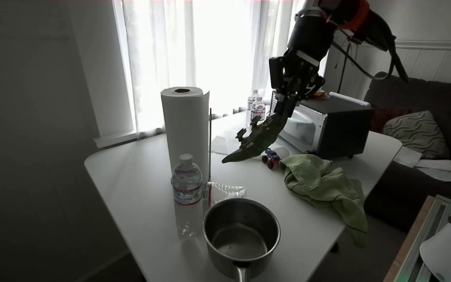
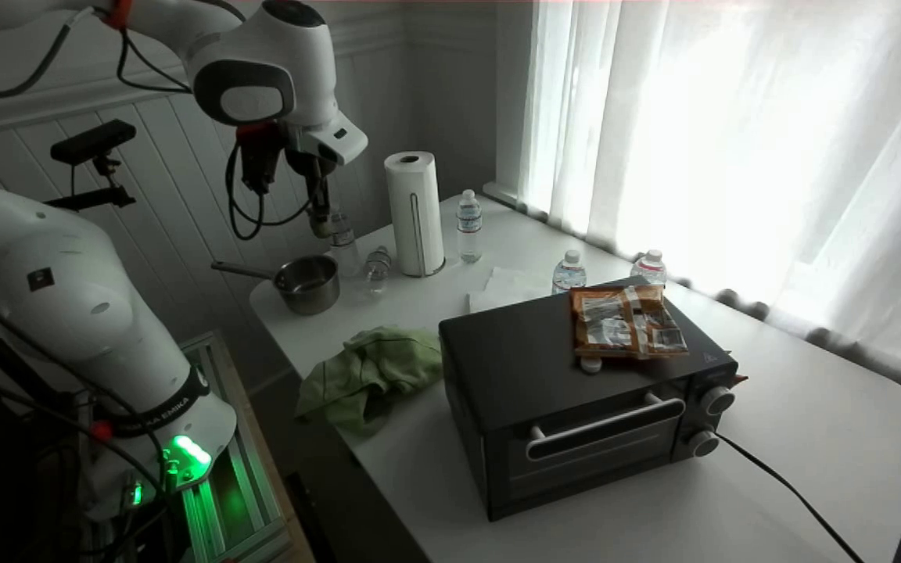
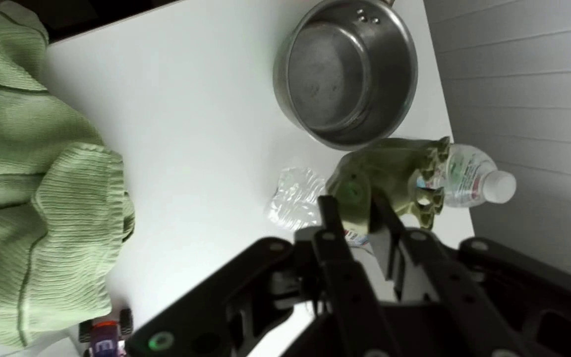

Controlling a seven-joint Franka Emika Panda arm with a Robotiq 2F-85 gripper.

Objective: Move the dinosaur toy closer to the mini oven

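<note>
The dinosaur toy (image 1: 262, 135) is dark green with small spiky limbs. My gripper (image 1: 286, 107) is shut on one end of it and holds it above the white table, slanting down. In the wrist view the toy (image 3: 389, 163) sits between and beyond the fingertips (image 3: 352, 206). In an exterior view the gripper (image 2: 319, 199) hangs near the pot, and the toy is mostly hidden there. The mini oven (image 2: 544, 367) is a black box with a handle and knobs. It also shows behind the gripper in an exterior view (image 1: 345, 127).
A steel pot (image 1: 242, 231), a paper towel roll (image 1: 184, 129), an upright water bottle (image 1: 187, 196) and a lying clear bottle (image 3: 295, 198) share the table end. A green towel (image 1: 315, 178) and a toy truck (image 1: 271, 158) lie nearer the oven. A packet (image 2: 626, 324) lies on the oven.
</note>
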